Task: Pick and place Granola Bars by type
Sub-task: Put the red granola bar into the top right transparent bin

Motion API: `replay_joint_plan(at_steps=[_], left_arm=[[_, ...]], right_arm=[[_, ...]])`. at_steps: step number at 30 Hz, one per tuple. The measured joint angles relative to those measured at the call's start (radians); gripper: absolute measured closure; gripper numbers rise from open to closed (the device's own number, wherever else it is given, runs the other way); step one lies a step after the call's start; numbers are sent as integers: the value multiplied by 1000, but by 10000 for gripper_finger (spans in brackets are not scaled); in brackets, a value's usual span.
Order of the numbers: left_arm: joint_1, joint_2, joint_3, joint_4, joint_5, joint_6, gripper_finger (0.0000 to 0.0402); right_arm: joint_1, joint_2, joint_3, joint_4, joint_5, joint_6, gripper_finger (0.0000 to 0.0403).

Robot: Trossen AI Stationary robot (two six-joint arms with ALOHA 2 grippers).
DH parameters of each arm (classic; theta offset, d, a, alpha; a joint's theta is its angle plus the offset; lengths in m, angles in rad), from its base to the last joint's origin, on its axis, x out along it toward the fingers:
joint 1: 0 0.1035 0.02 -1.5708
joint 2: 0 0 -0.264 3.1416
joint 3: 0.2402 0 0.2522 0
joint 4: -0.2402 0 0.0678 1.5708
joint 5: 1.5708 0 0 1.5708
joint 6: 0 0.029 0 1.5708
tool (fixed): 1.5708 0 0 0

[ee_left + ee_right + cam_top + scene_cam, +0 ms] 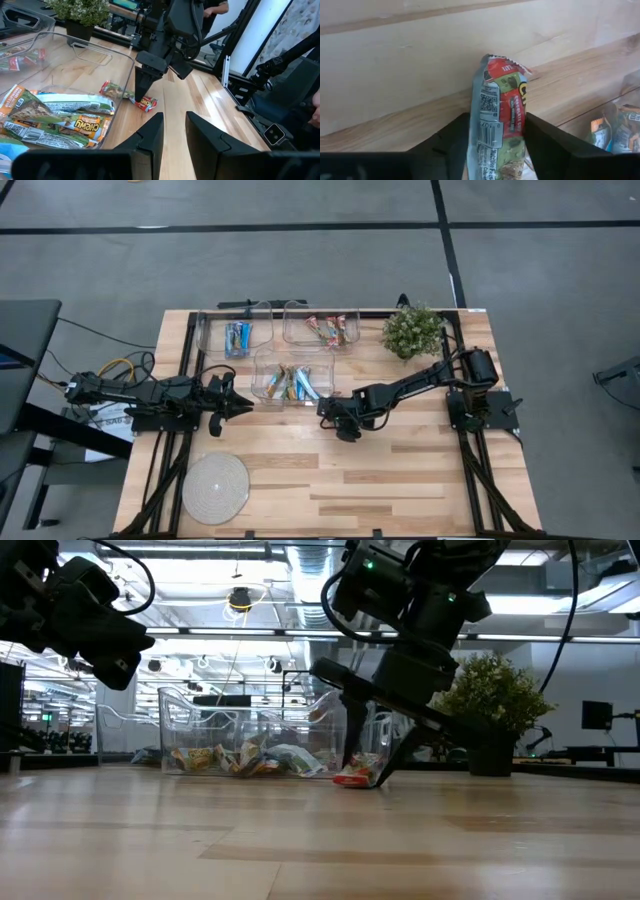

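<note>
A red-and-green granola bar [501, 110] lies flat on the table beside the near clear bin [262, 388], which holds mixed bars. My right gripper [368, 776] stands over this bar [148, 103] and is closing on it. In the high view the right gripper [338, 412] hides it. Blue bars lie in the far left bin [236, 335] and red multicoloured bars in the far right bin [322, 329]. My left gripper [173, 131] is open and hovers above the table left of the near bin [238, 402]. My right gripper has the red-and-green bar between its two fingers [547, 145], which close in on its long edges [479, 125]. The fingers come from above, slanting down, and lie across the bar. The bar's red end [506, 67] sticks out past the fingertips, and the bar [352, 778] rests on the table.
A potted plant [412, 331] stands at the far right of the table, close behind the right arm. A round pale disc [215, 487] lies near the front left. Bare wood stretches across the near half of the table [400, 480].
</note>
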Motion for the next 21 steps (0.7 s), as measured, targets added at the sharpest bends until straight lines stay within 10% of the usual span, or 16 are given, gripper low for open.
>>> replay_joint_plan(at_steps=[21], left_arm=[[0, 0, 0, 0, 0, 0, 328]], right_arm=[[69, 4, 50, -1, -8, 402, 364]])
